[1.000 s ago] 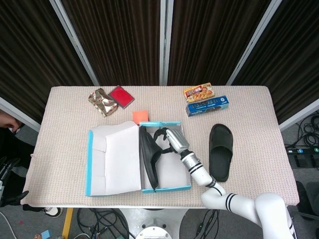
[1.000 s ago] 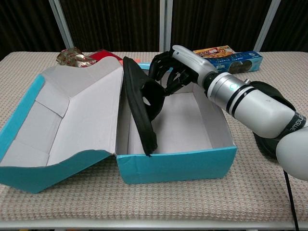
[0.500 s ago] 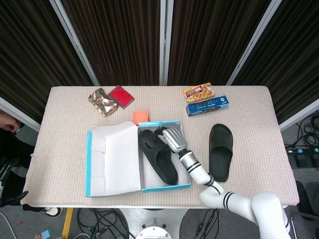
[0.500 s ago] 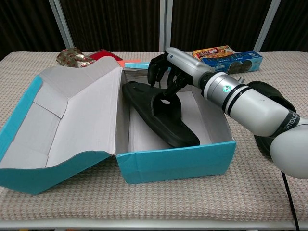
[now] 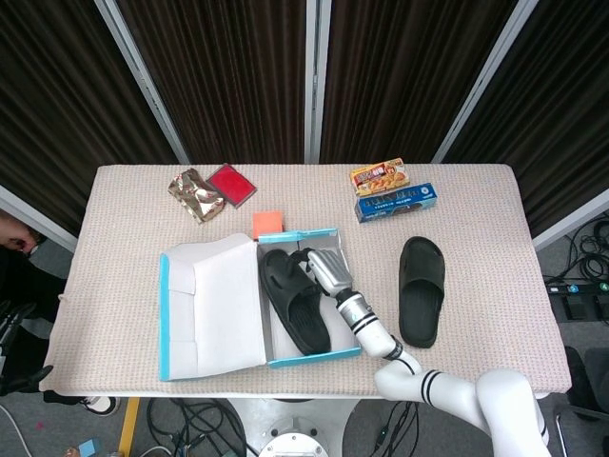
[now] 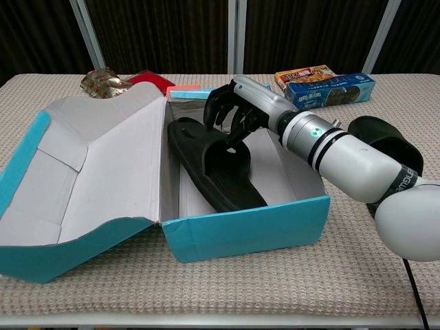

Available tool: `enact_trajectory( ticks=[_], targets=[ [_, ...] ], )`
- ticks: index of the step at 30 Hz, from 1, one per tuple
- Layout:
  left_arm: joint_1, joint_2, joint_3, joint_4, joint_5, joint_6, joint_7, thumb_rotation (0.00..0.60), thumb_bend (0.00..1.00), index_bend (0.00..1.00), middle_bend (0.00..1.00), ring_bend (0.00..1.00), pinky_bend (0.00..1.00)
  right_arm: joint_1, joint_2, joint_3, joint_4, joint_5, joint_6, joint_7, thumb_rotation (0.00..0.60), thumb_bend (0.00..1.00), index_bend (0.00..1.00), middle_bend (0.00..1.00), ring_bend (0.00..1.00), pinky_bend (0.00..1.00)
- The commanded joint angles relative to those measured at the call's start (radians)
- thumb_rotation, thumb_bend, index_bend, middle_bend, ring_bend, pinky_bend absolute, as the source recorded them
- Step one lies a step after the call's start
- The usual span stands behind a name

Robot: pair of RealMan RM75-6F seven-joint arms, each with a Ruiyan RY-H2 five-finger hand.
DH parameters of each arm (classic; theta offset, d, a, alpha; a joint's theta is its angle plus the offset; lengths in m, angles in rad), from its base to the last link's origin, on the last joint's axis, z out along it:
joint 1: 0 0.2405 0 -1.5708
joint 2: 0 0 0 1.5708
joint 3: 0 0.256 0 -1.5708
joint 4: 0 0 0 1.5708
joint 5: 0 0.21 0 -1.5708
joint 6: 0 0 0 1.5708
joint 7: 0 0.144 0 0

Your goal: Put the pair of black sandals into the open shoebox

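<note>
The right hand (image 6: 230, 110), fingers curled on the strap of the sandal (image 6: 213, 163) lying in the box (image 6: 247, 227), should let go cleanly, then fetch the other sandal (image 5: 421, 290) from the table (image 5: 476, 228).

black sandals (image 5: 421, 289), teal shoebox (image 6: 247, 229) (white inside)

Right hand (image 6: 237, 110) is down at the sandal (image 6: 213, 165) in the shoebox (image 6: 247, 227), with the fingers on the strap. The second sandal (image 6: 385, 137) is mostly behind the forearm in the chest view. Text on the food boxes (image 5: 392, 190) is too small to read.
</note>
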Motion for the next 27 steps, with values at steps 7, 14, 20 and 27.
enact_trajectory(
  ticks=[7,14,20,27],
  targets=[
    [0.001,-0.001,0.002,-0.002,0.005,0.004,0.004,0.600,0.07,0.11,0.14,0.00,0.09,-0.007,0.099,-0.002,-0.110,-0.007,-0.046,0.036,0.600,0.00,0.30,0.32,0.17,0.36],
    [-0.002,0.002,0.004,-0.013,0.009,0.003,0.009,0.600,0.07,0.11,0.14,0.00,0.09,-0.009,0.173,-0.021,-0.183,-0.007,-0.085,0.008,0.600,0.00,0.12,0.21,0.03,0.24],
    [-0.004,0.010,0.004,-0.031,0.013,0.004,0.024,0.600,0.07,0.11,0.14,0.00,0.09,-0.029,0.249,0.004,-0.294,0.004,-0.057,0.007,0.600,0.00,0.11,0.19,0.02,0.24],
    [-0.004,0.016,0.006,-0.058,0.021,0.012,0.045,0.600,0.07,0.11,0.14,0.00,0.09,-0.060,0.408,0.053,-0.487,0.050,-0.051,0.003,0.600,0.00,0.11,0.19,0.02,0.24]
  ],
)
